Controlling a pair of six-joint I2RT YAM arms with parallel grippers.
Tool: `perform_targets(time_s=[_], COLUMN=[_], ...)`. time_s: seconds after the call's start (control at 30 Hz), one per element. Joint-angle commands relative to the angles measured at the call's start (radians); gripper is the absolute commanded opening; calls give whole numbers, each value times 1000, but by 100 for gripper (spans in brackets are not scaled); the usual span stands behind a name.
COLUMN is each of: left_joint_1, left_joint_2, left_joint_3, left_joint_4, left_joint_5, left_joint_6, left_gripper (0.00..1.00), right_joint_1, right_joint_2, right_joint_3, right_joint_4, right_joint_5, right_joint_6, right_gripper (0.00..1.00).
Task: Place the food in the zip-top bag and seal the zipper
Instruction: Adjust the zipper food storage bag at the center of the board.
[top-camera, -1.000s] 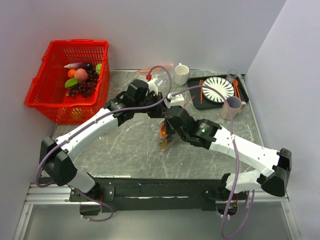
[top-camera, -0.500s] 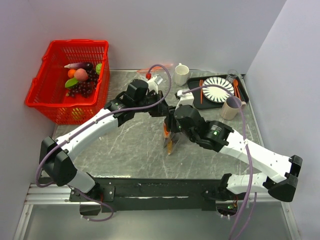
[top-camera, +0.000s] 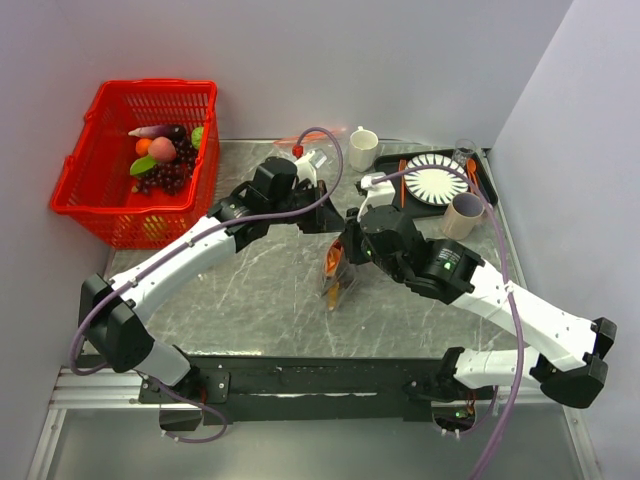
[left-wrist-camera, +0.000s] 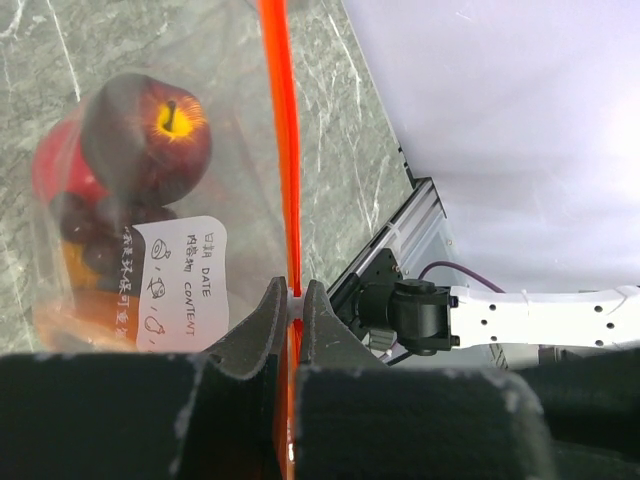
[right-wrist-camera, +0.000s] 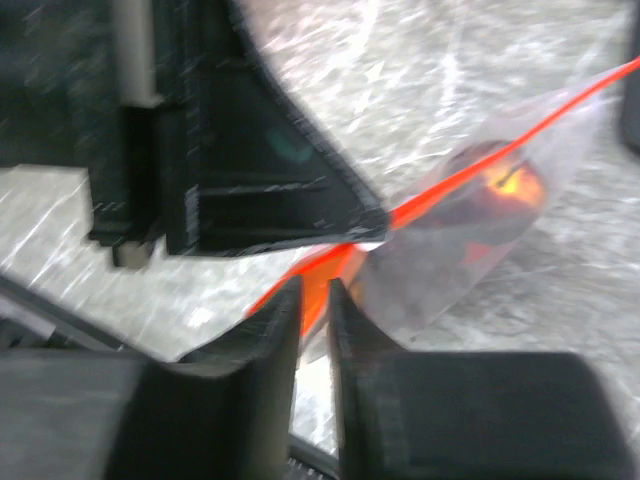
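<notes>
The zip-top bag (top-camera: 335, 282) hangs over the middle of the table between both grippers. The left wrist view shows the food inside the clear bag (left-wrist-camera: 190, 60): a red round fruit (left-wrist-camera: 150, 135), dark grapes (left-wrist-camera: 85, 235) below it and an orange-brown piece (left-wrist-camera: 70, 315) at the bottom. My left gripper (left-wrist-camera: 296, 290) (top-camera: 322, 220) is shut on the orange-red zipper (left-wrist-camera: 283, 150). My right gripper (right-wrist-camera: 313, 292) (top-camera: 344, 262) stands just below it, jaws nearly together with the zipper (right-wrist-camera: 520, 135) running between the tips. That view is blurred.
A red basket (top-camera: 100, 195) with more toy food stands at the far left. At the back are a white mug (top-camera: 362, 150), a black tray (top-camera: 392, 205) with a striped plate (top-camera: 436, 178) and orange cutlery, and a beige cup (top-camera: 462, 212).
My right gripper opened and came back together on the zipper, and its arm shifted toward the back right. The left gripper kept its hold and stayed put.
</notes>
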Motion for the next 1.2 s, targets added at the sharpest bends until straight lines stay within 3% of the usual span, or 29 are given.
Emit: perform_targets(time_s=[0.0, 0.7, 0.93, 1.17], left_joint_1=[-5, -5, -5, -7], left_joint_2=[-23, -15, -15, -15], left_joint_3=[64, 62, 72, 64], left_joint_4=[55, 52, 46, 50], left_joint_5=[19, 16, 18, 28], left_joint_6=[15, 19, 21, 21], left_gripper=[1, 1, 1, 1], right_joint_1=[-4, 36, 36, 35], right_joint_2=[-21, -41, -6, 28], right_joint_3=[43, -31, -104, -63], right_joint_4=[15, 40, 55, 32], right_joint_5=[-142, -222, -186, -115], right_joint_6=[-28, -53, -36, -53], right_gripper=[2, 0, 0, 0])
